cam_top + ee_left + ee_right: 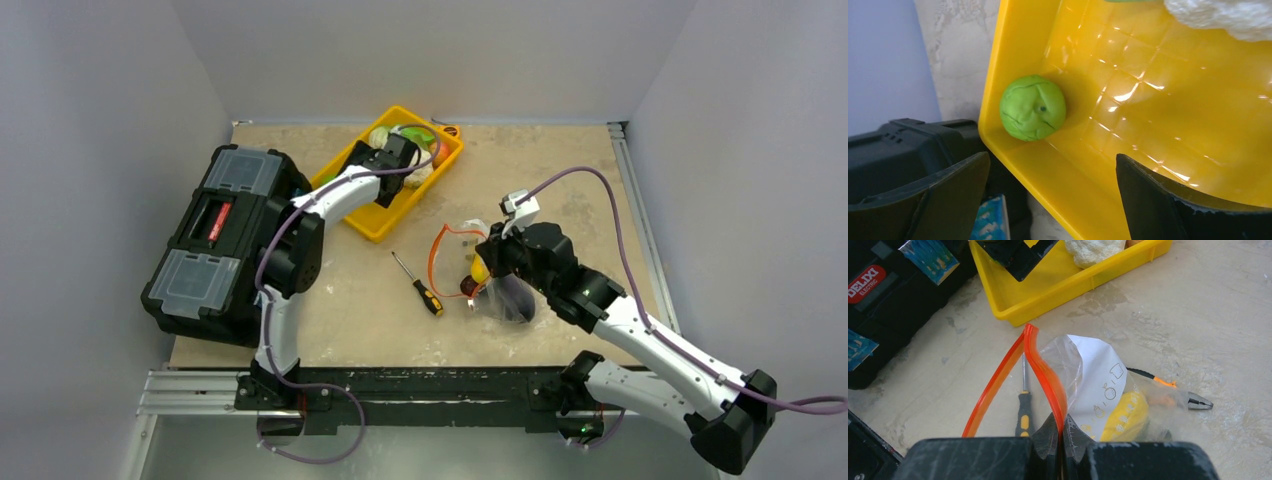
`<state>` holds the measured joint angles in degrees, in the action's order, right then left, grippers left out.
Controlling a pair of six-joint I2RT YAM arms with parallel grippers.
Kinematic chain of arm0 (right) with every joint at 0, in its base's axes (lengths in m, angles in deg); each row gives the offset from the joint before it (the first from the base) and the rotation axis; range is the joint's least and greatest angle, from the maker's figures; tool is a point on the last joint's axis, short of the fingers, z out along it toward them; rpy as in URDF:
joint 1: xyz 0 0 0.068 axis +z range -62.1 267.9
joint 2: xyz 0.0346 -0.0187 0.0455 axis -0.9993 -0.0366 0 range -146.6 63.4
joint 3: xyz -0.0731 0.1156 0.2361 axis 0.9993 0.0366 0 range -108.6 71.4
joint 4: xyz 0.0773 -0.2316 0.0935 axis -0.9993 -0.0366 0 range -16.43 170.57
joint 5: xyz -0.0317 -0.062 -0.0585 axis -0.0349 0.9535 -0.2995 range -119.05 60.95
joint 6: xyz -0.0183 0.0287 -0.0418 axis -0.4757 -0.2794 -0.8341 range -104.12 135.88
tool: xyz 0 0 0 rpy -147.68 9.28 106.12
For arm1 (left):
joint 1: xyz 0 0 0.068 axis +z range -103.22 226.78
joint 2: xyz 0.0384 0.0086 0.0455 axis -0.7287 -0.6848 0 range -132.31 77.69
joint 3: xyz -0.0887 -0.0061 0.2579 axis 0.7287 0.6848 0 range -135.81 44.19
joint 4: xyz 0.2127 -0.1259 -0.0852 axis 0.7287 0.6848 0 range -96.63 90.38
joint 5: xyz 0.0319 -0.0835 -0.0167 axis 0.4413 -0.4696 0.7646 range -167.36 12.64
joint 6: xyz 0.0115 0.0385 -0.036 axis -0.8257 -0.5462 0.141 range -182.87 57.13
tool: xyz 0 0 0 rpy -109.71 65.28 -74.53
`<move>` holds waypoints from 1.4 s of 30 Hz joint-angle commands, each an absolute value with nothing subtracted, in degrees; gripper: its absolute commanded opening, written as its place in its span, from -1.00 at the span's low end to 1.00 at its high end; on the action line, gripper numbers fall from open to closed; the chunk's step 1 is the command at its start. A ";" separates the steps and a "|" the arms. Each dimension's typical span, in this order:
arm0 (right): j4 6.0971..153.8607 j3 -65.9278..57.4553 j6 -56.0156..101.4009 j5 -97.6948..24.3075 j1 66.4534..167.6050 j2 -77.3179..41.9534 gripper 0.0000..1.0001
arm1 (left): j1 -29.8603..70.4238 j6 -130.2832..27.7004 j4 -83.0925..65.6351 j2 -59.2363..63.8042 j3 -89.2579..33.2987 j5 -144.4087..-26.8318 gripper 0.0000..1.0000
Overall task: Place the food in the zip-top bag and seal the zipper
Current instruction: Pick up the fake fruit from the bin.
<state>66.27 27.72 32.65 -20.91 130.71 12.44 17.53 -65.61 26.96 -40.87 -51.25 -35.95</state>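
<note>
The clear zip-top bag lies mid-table with its mouth open, and its red-orange zipper forms a loop. My right gripper is shut on one side of the zipper. Yellow food is inside the bag, and a dark purple piece shows there from above. My left gripper is open over the near wall of the yellow tray. A green cabbage lies just ahead of it in the tray's corner. White cauliflower lies farther in.
A black toolbox stands at the left, touching the tray. A black-and-yellow screwdriver lies left of the bag. Orange-handled pliers lie behind the bag. Grey walls enclose the table.
</note>
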 commanded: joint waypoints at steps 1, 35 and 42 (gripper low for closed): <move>68.24 26.42 31.53 -20.46 131.06 12.60 -1.00 | 19.01 -75.95 23.59 -44.22 -55.27 -29.64 0.97; 65.95 24.72 32.90 -20.21 131.05 13.59 -1.00 | 25.25 -74.17 35.17 -53.56 -67.51 -38.50 -0.33; 66.30 24.66 33.76 -20.63 130.98 13.39 -1.00 | 24.68 -62.75 44.14 -43.57 -67.84 -50.60 -0.55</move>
